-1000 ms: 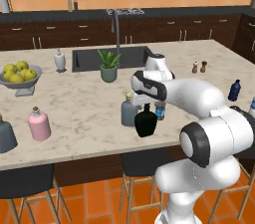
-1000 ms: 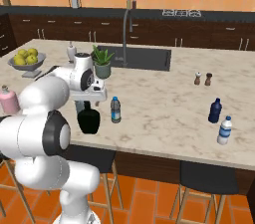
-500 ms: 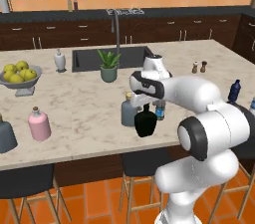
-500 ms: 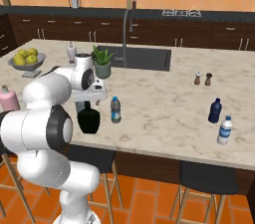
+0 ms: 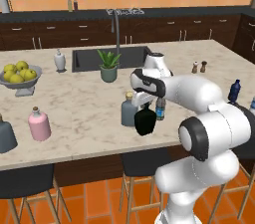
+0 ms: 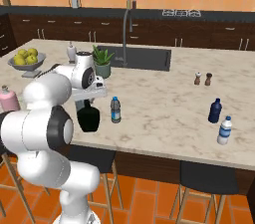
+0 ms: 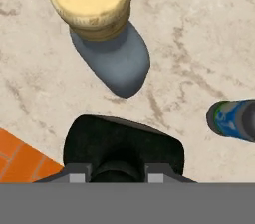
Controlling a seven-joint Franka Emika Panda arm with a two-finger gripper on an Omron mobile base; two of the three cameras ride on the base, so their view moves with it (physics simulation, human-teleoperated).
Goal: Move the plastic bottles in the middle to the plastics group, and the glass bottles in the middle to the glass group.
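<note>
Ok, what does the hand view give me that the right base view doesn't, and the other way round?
Hand view adds: the grey-blue bottle with tan cork cap, standing just beyond the black bottle, and the gripper shut on that bottle's neck.
Right base view adds: the navy bottle and the whitish bottle far off to the right, and the pink bottle at the left edge.
Both: the black bottle and the blue water bottle next to it, standing apart.
</note>
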